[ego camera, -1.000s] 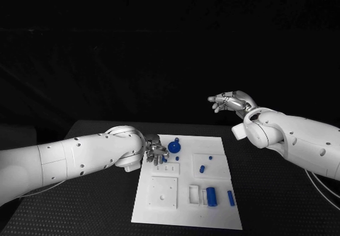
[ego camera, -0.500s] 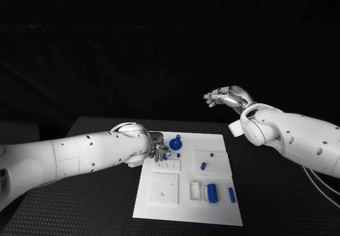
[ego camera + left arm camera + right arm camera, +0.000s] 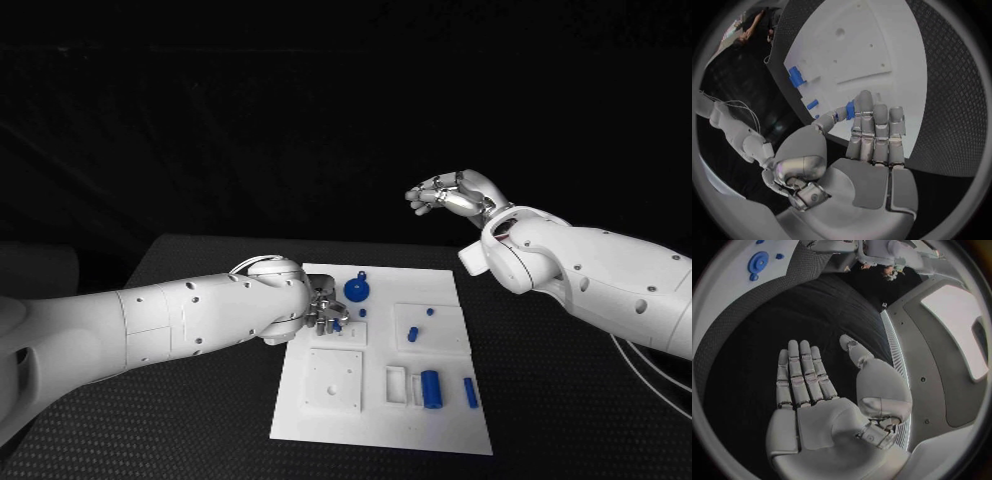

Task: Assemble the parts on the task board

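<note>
Your left hand (image 3: 323, 310) pinches a small blue part (image 3: 849, 109) over the task board's (image 3: 433, 440) upper left; right hand (image 3: 450, 195) released, raised upper right.

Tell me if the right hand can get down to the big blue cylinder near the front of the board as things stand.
Probably yes. The right hand hangs open, raised beyond the task board, holding nothing. The blue cylinder lies uncovered on the board's right side, while the left hand works at the far left, so nothing seems to block the way.
</note>
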Controlling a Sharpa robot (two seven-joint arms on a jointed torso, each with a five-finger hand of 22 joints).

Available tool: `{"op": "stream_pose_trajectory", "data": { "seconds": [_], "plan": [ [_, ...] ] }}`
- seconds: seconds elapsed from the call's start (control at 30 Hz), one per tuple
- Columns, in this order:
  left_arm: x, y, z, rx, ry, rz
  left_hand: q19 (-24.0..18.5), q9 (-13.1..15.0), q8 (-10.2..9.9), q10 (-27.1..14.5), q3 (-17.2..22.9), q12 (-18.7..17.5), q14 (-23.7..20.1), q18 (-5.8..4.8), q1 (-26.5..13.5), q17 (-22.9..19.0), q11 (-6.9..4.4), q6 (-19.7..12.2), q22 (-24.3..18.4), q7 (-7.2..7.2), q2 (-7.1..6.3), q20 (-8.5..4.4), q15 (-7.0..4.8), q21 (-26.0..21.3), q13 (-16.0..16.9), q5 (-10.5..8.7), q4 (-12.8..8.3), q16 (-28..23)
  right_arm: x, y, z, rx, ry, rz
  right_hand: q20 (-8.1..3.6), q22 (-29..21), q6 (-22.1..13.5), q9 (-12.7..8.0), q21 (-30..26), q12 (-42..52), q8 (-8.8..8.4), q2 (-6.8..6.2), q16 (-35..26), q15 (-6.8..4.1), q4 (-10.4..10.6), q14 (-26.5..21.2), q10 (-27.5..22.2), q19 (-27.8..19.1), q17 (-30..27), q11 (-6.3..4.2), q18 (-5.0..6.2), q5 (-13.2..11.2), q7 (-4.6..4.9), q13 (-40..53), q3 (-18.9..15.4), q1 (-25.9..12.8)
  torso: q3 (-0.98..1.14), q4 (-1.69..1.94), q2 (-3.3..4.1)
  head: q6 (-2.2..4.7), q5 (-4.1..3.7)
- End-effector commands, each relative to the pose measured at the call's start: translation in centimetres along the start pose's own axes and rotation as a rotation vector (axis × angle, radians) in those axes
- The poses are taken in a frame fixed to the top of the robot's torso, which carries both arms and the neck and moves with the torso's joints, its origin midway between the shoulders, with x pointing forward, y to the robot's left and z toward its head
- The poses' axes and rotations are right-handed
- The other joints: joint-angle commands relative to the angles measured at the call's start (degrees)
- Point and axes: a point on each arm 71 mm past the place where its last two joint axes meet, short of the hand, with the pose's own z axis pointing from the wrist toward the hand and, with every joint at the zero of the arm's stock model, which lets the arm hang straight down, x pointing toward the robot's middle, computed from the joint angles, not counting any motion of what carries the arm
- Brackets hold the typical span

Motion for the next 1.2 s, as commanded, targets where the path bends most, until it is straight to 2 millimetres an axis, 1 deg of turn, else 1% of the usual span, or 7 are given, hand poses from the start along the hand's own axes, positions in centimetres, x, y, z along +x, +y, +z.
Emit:
{"op": "stream_pose_trajectory", "data": {
  "seconds": [0.03, 0.27, 0.4, 0.5, 0.67, 1.03, 1.2],
  "plan": [
    [0.38, -0.32, 0.22, 0.012, -0.006, 0.017, 0.42, 0.08, 0.16, 1.38, 6.97, 0.19, -0.05, 0.96, 0.5, -0.09, -1.57, 1.5, 0.42, -1.26, 0.34, -4.73, -0.2, 0.08, 0.08, 0.37, -4.42, 0.32, 0.14, 0.28, 0.0, -0.023, 0.006, -0.017, 0.21, 0.06, 0.1, -0.11, -0.28, -0.28, 0.26, -0.02, -0.35, -0.03, 0.01, 0.41, 0.32, -0.01, -0.15, 0.0, 0.27, -0.29, -0.01, -0.13, 0.47, 0.69, 0.03, 0.0, -0.03, -0.08, 0.0],
    [0.7, 0.03, 0.53, 0.005, -0.019, 0.016, 0.52, 0.17, 0.07, 1.37, 7.06, 0.19, -0.03, 0.94, 0.46, -0.13, -1.56, 1.37, 0.42, -1.22, 0.41, -4.75, -0.21, 0.06, 0.12, 0.25, -4.43, 0.31, 0.18, 0.35, -0.05, -0.024, 0.006, -0.017, 0.25, 0.09, 0.04, -0.18, -0.41, -0.74, 0.23, -0.06, -0.57, 0.02, 0.01, 0.43, 0.56, -0.13, -0.46, 0.04, 0.27, -0.17, 0.04, -0.38, 0.54, 0.79, -0.01, -0.04, 0.0, -0.11, -0.11],
    [0.86, 0.02, 0.62, 0.006, -0.022, 0.017, 0.58, 0.21, 0.03, 1.38, 7.1, 0.2, -0.01, 0.94, 0.45, -0.14, -1.57, 1.31, 0.42, -1.2, 0.46, -4.76, -0.22, 0.05, 0.15, 0.14, -4.44, 0.31, 0.25, 0.44, -0.08, -0.027, 0.006, -0.016, 0.27, 0.09, 0.04, -0.2, -0.44, -0.84, 0.23, -0.06, -0.62, 0.04, 0.06, 0.43, 0.64, -0.15, -0.54, 0.05, 0.26, -0.11, 0.04, -0.43, 0.54, 0.77, 0.0, 0.03, -0.03, -0.12, -0.17],
    [0.98, 0.04, 0.71, 0.004, -0.026, 0.013, 0.67, 0.27, -0.07, 1.37, 7.14, 0.2, 0.01, 0.95, 0.48, -0.17, -1.57, 1.18, 0.44, -1.14, 0.48, -4.8, -0.25, 0.05, 0.18, -0.23, -4.47, 0.31, 0.31, 0.49, -0.09, -0.028, 0.008, -0.014, 0.3, 0.1, 0.05, -0.21, -0.48, -0.96, 0.24, -0.03, -0.67, 0.07, 0.14, 0.44, 0.75, -0.19, -0.63, 0.05, 0.25, 0.03, 0.04, -0.47, 0.55, 0.71, -0.03, 0.05, -0.03, -0.12, -0.23],
    [0.98, 0.06, 0.79, 0.006, -0.052, -0.001, 0.88, 0.43, -0.41, 1.34, 7.23, 0.24, 0.07, 0.94, 0.7, -0.26, -1.58, 0.82, 0.51, -0.98, 0.52, -4.89, -0.34, 0.02, 0.32, -1.59, -4.5, 0.33, 0.31, 0.52, -0.12, -0.029, 0.006, -0.014, 0.33, 0.13, 0.05, -0.26, -0.57, -1.26, 0.24, -0.02, -0.79, 0.11, 0.28, 0.46, 0.95, -0.28, -0.83, 0.05, 0.26, 0.43, 0.05, -0.57, 0.58, 0.64, -0.07, 0.02, 0.0, -0.16, -0.22],
    [0.61, 0.06, 0.58, 0.025, -0.144, -0.061, 1.15, 0.61, -0.48, 1.67, 7.27, 0.52, 0.35, 0.94, 0.85, -0.22, -1.74, 0.97, 0.61, -1.01, 0.38, -5.0, -0.47, 0.11, 0.56, -1.9, -4.5, 0.59, 0.12, 0.41, -0.2, -0.025, 0.002, -0.013, 0.35, 0.22, 0.08, -0.34, -0.68, -1.77, 0.26, 0.1, -0.94, 0.19, 0.19, 0.52, 1.28, -0.38, -1.15, 0.02, 0.3, 0.65, 0.03, -0.64, 0.84, 1.07, 0.01, 0.05, -0.06, -0.18, -0.3],
    [0.81, 0.11, 0.57, 0.024, -0.13, -0.074, 1.28, 0.67, -0.47, 1.75, 7.31, 0.58, 0.44, 0.95, 0.89, -0.21, -1.79, 1.07, 0.63, -1.05, 0.32, -5.04, -0.52, 0.14, 0.61, -1.93, -4.49, 0.67, 0.04, 0.35, -0.22, -0.021, 0.001, -0.012, 0.35, 0.23, 0.08, -0.34, -0.69, -1.79, 0.26, 0.1, -0.94, 0.2, 0.18, 0.52, 1.3, -0.38, -1.17, 0.02, 0.3, 0.64, 0.03, -0.64, 0.85, 1.1, 0.03, 0.04, -0.03, -0.23, -0.26]
  ]
}}
